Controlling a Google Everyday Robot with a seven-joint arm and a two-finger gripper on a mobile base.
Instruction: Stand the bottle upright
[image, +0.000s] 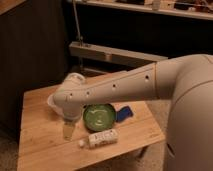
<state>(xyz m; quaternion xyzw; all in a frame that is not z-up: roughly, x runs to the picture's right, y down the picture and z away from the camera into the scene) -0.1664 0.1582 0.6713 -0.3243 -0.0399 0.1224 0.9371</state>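
Observation:
The small white bottle (101, 138) lies on its side on the wooden table (35, 145), near the front edge, its cap pointing left. It sits just in front of the green bowl (99, 116). My gripper (68, 131) hangs down from the white arm over the table, just left of the bowl and a little left of and behind the bottle's cap end. It is not touching the bottle.
A translucent white cup (51, 102) stands at the left, mostly hidden behind my arm. A dark blue flat object (124, 113) lies right of the bowl. My large white arm (150, 82) spans the table from the right. A dark cabinet stands behind.

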